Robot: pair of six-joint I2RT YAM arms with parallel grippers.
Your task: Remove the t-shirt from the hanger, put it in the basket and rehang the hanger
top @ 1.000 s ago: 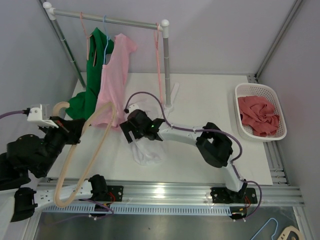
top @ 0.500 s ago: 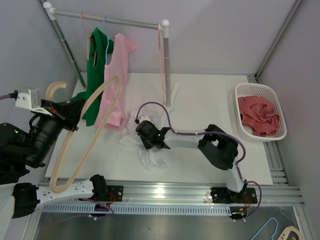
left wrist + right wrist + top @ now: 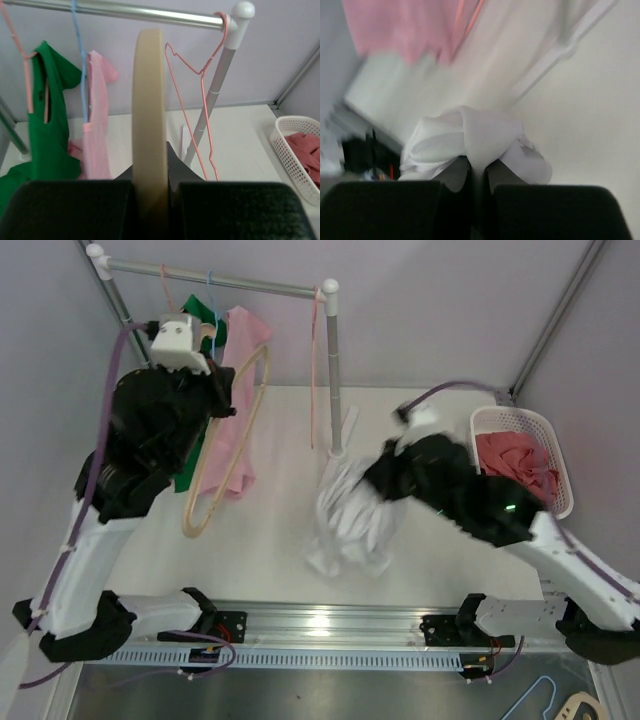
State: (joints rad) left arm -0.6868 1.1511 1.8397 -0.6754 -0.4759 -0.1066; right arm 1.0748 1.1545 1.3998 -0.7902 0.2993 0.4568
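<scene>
The white t-shirt [image 3: 348, 518] hangs bunched above the table, off the hanger. My right gripper [image 3: 370, 475] is shut on its top fold; in the right wrist view the cloth [image 3: 475, 137] bulges out from between the closed fingers of that gripper [image 3: 479, 172]. The beige hanger [image 3: 228, 445] is bare and held high at the left, close to the pink garment. My left gripper [image 3: 213, 400] is shut on it. In the left wrist view the hanger [image 3: 149, 95] runs straight up from that gripper [image 3: 150, 175], pointing at the rail.
A metal rail [image 3: 215, 280] on a stand carries a green garment [image 3: 188, 365], a pink garment [image 3: 238, 390] and an empty pink wire hanger [image 3: 318, 370]. A white basket [image 3: 510, 412] with red cloth [image 3: 515, 472] stands at the right edge.
My right gripper has shut on the t-shirt and lifted it off the table, moving right. The left arm has swung the bare hanger up and back toward the rail.
</scene>
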